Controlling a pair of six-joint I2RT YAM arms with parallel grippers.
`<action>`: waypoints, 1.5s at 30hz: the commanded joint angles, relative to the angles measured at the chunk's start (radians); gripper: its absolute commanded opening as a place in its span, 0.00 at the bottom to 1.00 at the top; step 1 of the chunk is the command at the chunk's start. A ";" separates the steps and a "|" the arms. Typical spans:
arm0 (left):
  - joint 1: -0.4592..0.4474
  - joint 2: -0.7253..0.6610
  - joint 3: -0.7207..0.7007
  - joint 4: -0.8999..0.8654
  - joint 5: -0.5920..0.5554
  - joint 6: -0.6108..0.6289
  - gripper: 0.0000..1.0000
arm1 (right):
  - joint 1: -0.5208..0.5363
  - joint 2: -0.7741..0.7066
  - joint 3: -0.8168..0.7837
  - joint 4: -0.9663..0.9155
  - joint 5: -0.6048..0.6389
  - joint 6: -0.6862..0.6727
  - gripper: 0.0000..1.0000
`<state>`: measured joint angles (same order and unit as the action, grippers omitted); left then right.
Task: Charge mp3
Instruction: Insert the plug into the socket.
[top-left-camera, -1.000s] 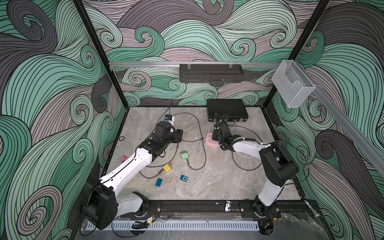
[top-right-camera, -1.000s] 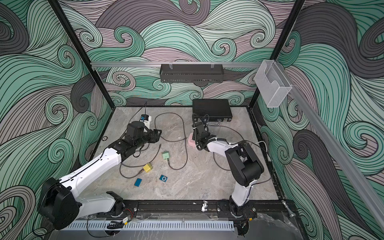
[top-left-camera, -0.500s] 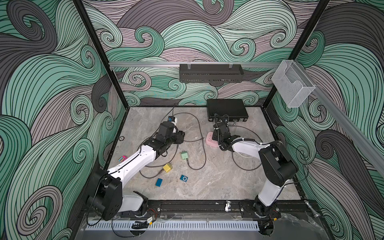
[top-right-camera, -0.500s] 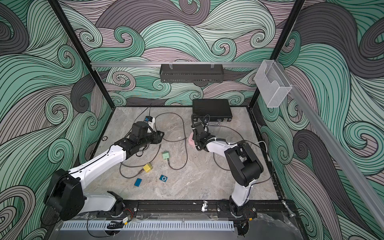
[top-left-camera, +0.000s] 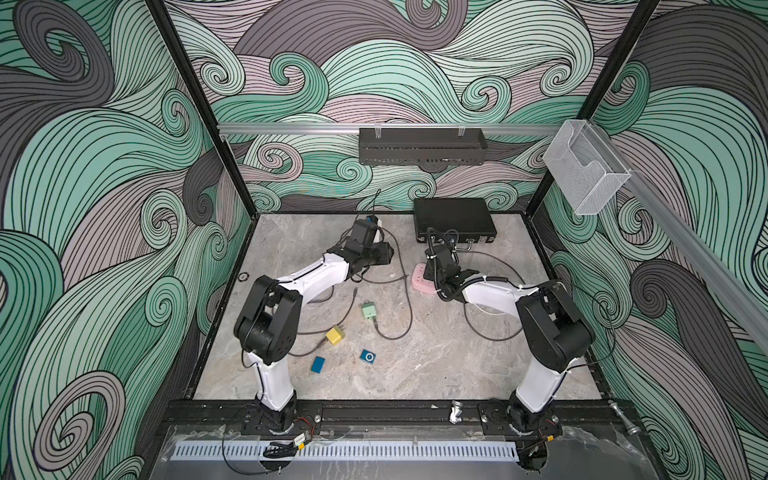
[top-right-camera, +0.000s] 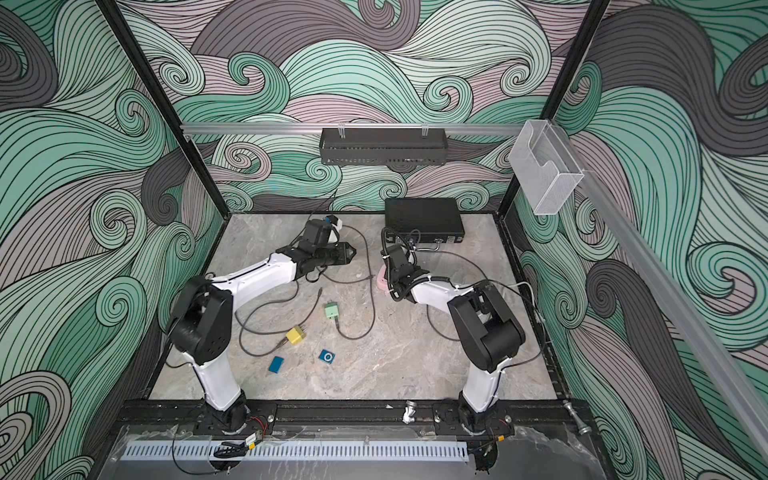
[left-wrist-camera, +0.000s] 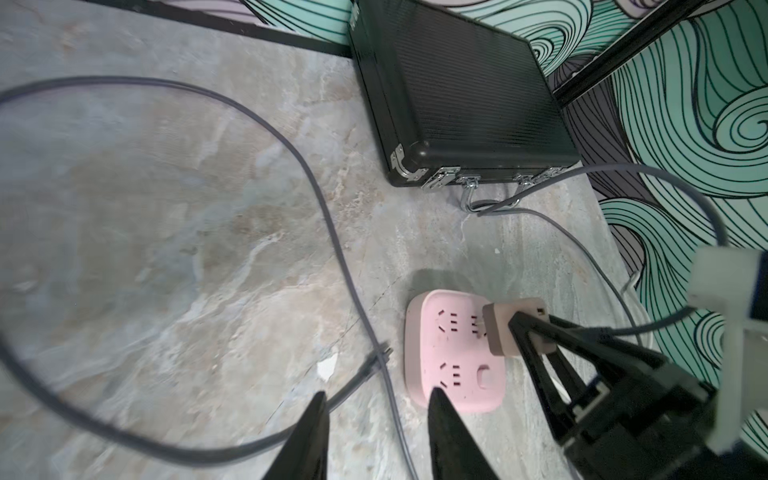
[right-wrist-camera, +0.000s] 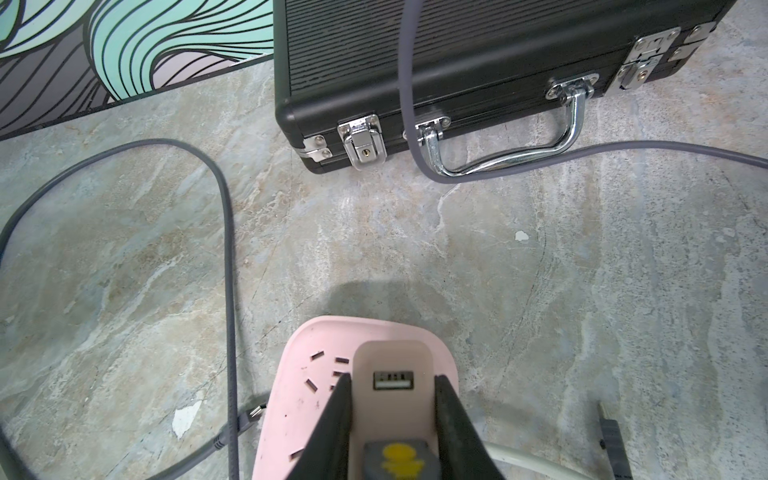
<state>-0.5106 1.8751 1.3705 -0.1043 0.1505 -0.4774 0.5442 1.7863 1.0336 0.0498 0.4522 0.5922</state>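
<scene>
The right pincer (right-wrist-camera: 392, 379) is clamped on a beige charger (right-wrist-camera: 390, 357), with one finger on each side. The charger's prongs are at the holes of the pink power strip (right-wrist-camera: 291, 399). The left pincer (left-wrist-camera: 377, 409) has its fingers apart and holds nothing. It hangs over the bench (left-wrist-camera: 166, 249) just beside the power strip, above the end of a grey cable (left-wrist-camera: 376, 360). The mp3 (top-left-camera: 368, 356) is a small blue square with a ring on it. It lies flat on the bench near the front, well apart from both pincers. A blue block (top-left-camera: 318, 364) and a yellow charger (top-left-camera: 335, 336) lie near it. A green charger (top-left-camera: 368, 310) lies farther back. A black case (top-left-camera: 453, 216) sits by the back wall.
</scene>
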 joint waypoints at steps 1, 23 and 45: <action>-0.019 0.116 0.129 -0.032 0.080 -0.065 0.37 | 0.003 0.027 0.002 -0.014 0.014 0.030 0.00; -0.078 0.548 0.529 -0.080 0.272 -0.160 0.37 | 0.003 0.036 -0.016 -0.009 0.017 0.029 0.00; -0.105 0.482 0.382 -0.120 0.182 -0.132 0.29 | 0.003 -0.012 -0.059 -0.051 0.074 -0.049 0.00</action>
<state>-0.5957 2.3814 1.7885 -0.1345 0.3660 -0.6361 0.5518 1.7767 1.0050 0.0753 0.4789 0.5594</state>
